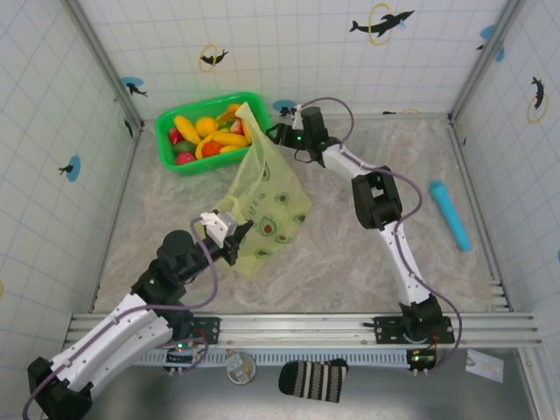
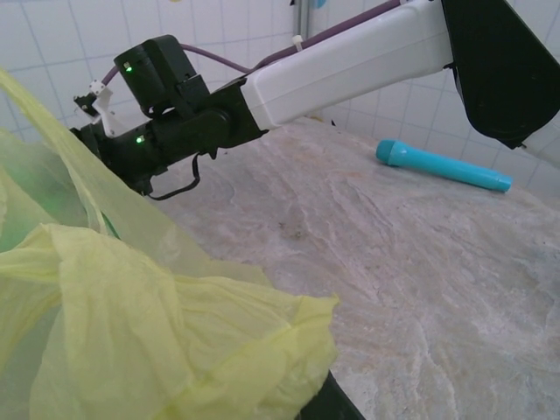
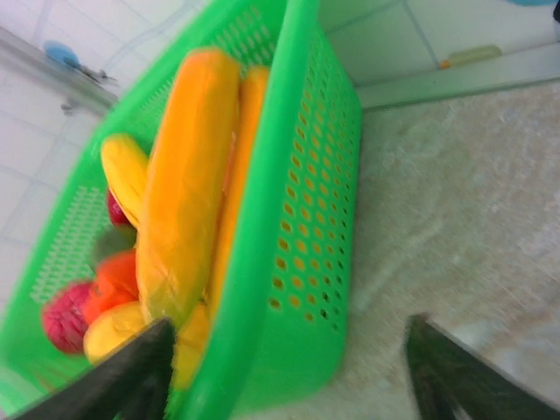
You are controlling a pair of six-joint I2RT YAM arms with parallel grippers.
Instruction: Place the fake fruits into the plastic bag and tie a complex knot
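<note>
The fake fruits (image 1: 210,133) lie heaped in a green basket (image 1: 164,140) at the back left: yellow bananas, red and orange pieces. The plastic bag (image 1: 267,197), yellow-green with avocado prints, stands lifted mid-table, one strip reaching up over the basket's right end. My left gripper (image 1: 234,234) is shut on the bag's near edge; in the left wrist view the bag (image 2: 157,341) covers the jaws except one dark finger (image 2: 346,404). My right gripper (image 1: 278,133) hangs open at the basket's right end. Its fingers straddle the basket wall (image 3: 306,219) next to a long orange-yellow fruit (image 3: 188,175), holding nothing.
A cyan cylinder (image 1: 450,214) lies at the right of the table, also seen from the left wrist (image 2: 442,164). Tiled walls close the back and both sides. The right arm (image 2: 332,70) stretches from the front rail to the basket's right end. A striped cloth (image 1: 313,379) sits below the front rail.
</note>
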